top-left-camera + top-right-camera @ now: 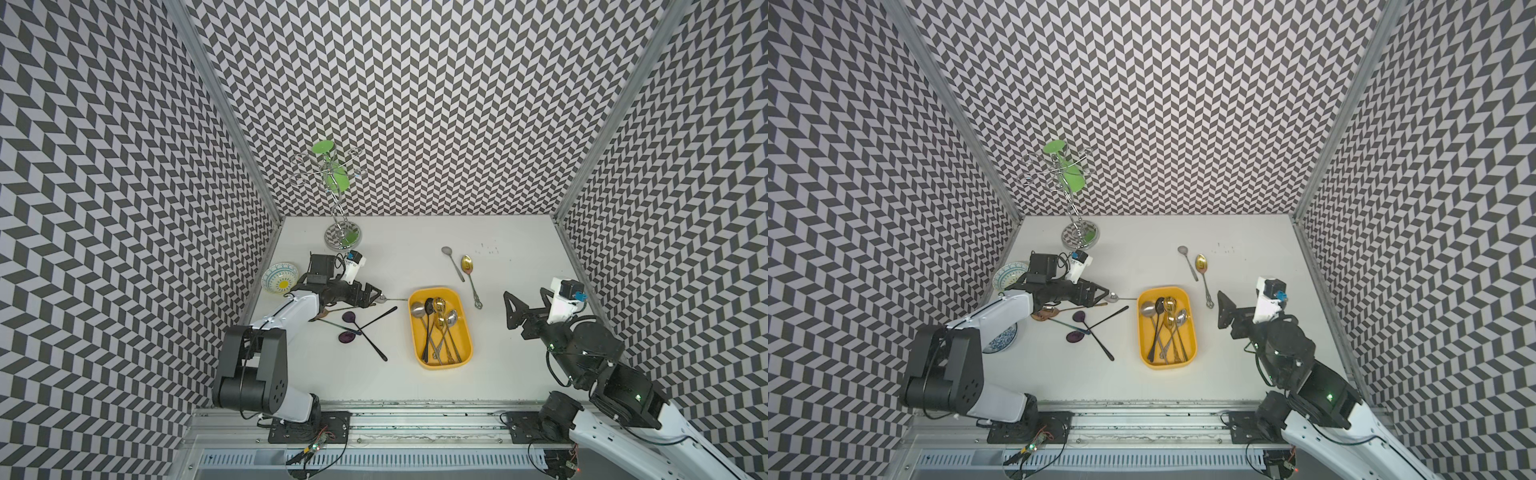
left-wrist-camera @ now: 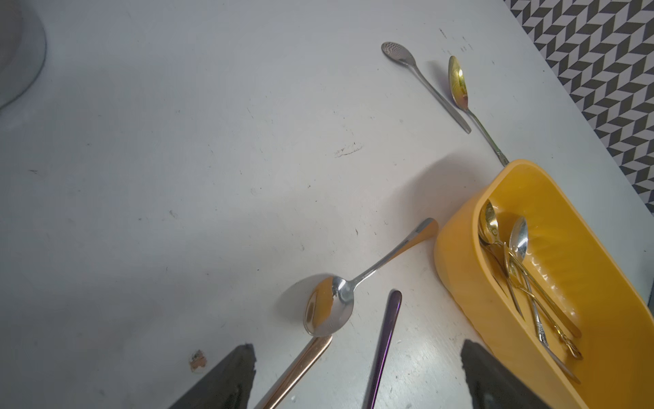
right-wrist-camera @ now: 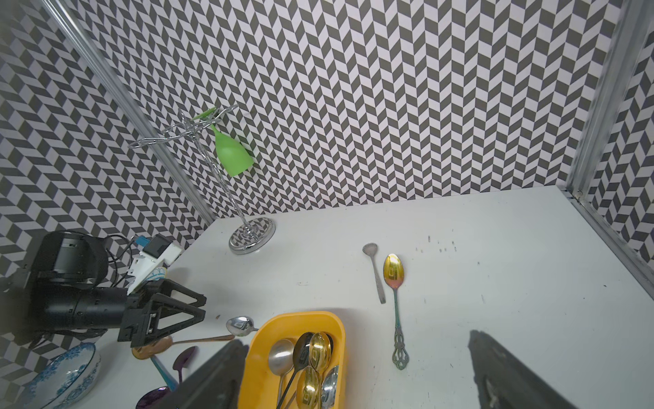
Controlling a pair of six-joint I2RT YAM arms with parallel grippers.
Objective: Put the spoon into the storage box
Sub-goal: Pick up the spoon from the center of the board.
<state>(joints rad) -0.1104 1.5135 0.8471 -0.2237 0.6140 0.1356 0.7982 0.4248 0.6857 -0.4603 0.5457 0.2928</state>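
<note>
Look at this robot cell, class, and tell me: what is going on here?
Two robot arms are putting spoons into the yellow storage box, which already holds several. The left gripper is open and holds nothing, poised by a silver spoon lying beside the box. The right gripper is open and empty on the box's other side. A gold spoon and others lie loose on the table.

The left arm [image 1: 992,318] hides most of the blue plate [image 1: 1003,338] and half the copper spoon [image 1: 1045,315], and the storage box [image 2: 460,255] runs off the left wrist view's edge.
</note>
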